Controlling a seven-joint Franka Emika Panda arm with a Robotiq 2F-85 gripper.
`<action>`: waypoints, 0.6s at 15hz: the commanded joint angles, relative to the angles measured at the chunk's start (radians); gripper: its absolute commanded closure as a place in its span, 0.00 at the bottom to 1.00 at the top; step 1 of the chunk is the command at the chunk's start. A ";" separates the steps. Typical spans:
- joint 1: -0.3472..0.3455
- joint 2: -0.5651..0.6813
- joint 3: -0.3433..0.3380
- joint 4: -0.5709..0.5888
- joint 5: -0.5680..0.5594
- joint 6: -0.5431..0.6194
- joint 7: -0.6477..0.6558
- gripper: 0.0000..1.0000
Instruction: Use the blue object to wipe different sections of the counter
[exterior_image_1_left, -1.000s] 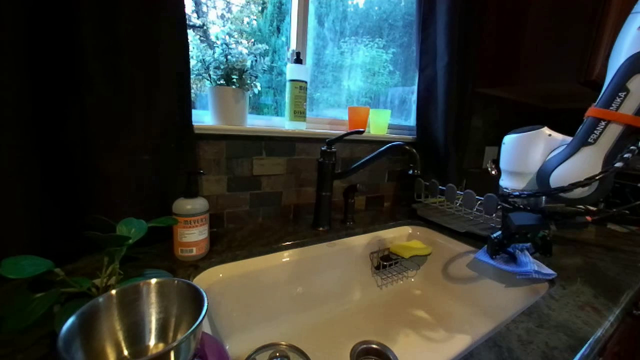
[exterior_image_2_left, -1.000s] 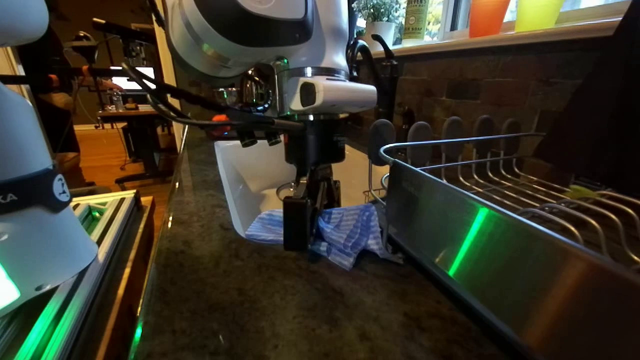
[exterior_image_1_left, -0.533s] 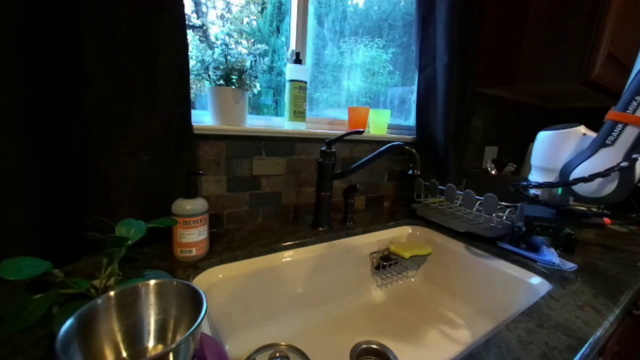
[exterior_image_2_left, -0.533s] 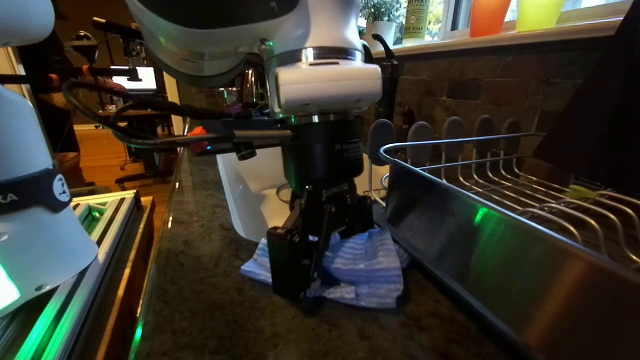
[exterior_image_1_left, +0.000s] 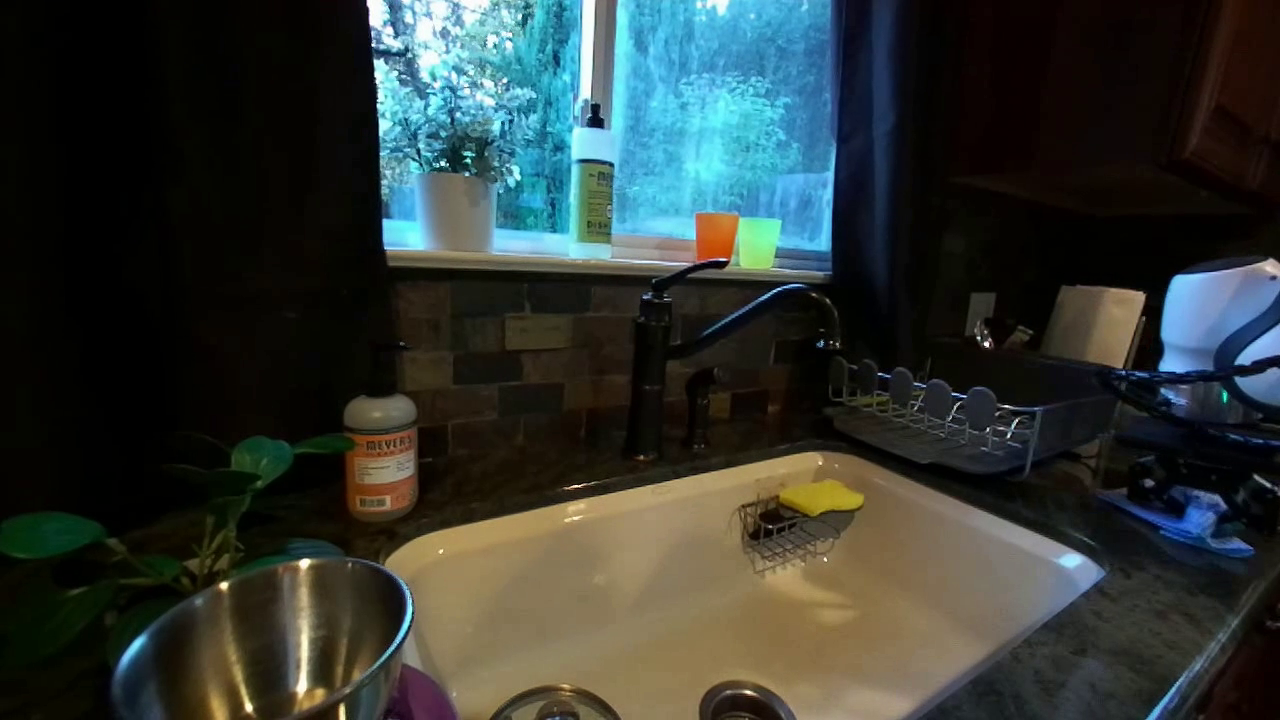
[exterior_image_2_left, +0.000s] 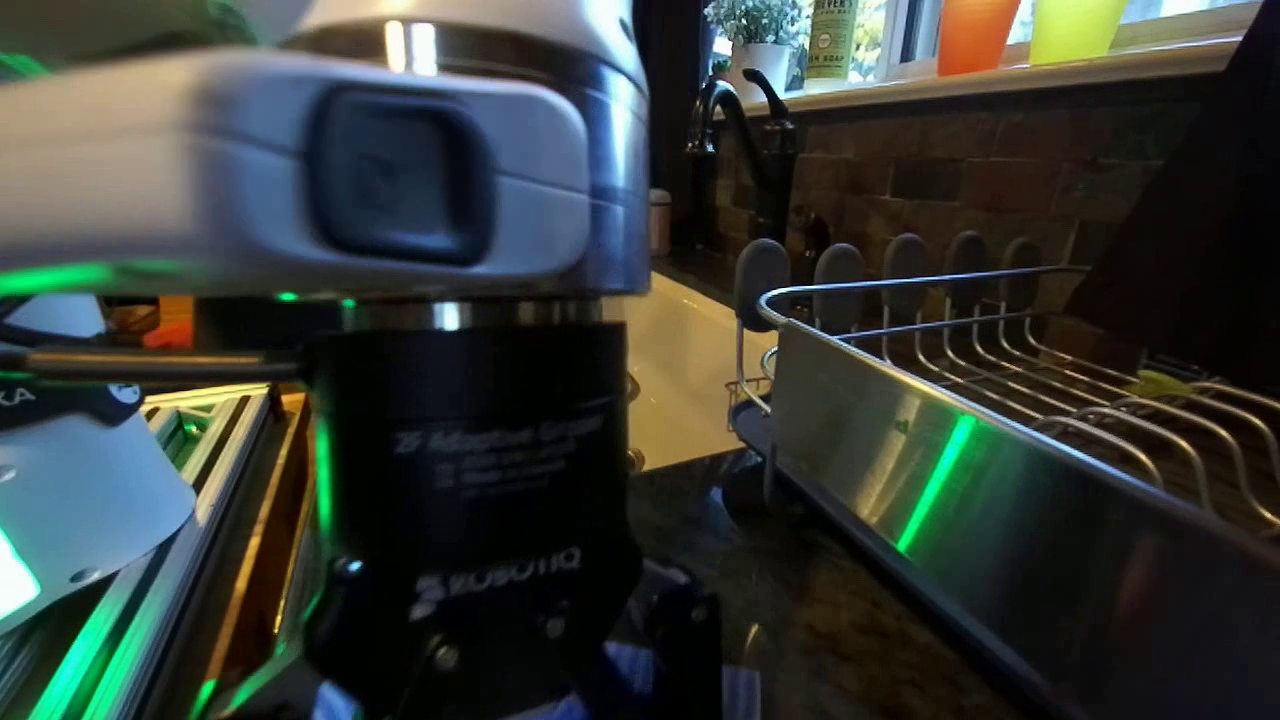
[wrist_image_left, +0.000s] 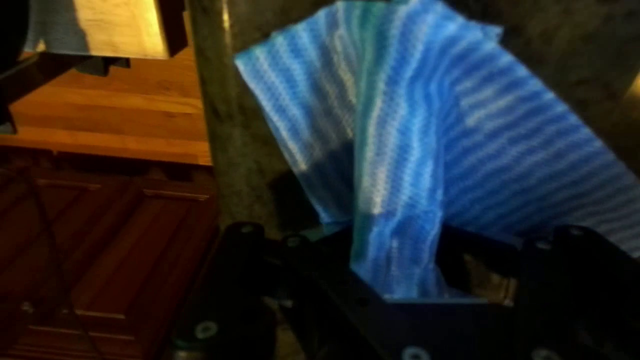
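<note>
In an exterior view, bluish daylight fills a wide glass window (exterior_image_1_left: 725, 130) split by a pale upright bar (exterior_image_1_left: 603, 60); near-black fabric curtains (exterior_image_1_left: 875, 150) flank it; below its white sill (exterior_image_1_left: 540, 262) runs a brown-and-grey rectangular-tiled wall (exterior_image_1_left: 538, 332); a dark brown wooden cabinet (exterior_image_1_left: 1225, 110) hangs in dimness; the wrist view shows an orange-brown plank floor (wrist_image_left: 110, 110) beside dark red-brown panelled wooden doors (wrist_image_left: 140, 250).

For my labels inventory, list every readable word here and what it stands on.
"MEYER'S": orange-labelled bottle; finer print too small.
"DISH": green-labelled bottle.
"SOAP": that same bottle; its other print is too small or cut off.
"ROBOTIQ": black wrist housing.
"2F Adaptive": same housing; the words after it are blurred.
"KA": robot base; the frame edge cuts the rest.
</note>
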 joint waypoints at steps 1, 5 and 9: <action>-0.023 0.019 -0.007 -0.007 -0.054 0.009 0.072 0.97; 0.008 0.031 0.057 -0.001 -0.140 0.116 0.000 0.97; 0.003 -0.049 0.077 -0.025 -0.377 0.185 0.015 0.97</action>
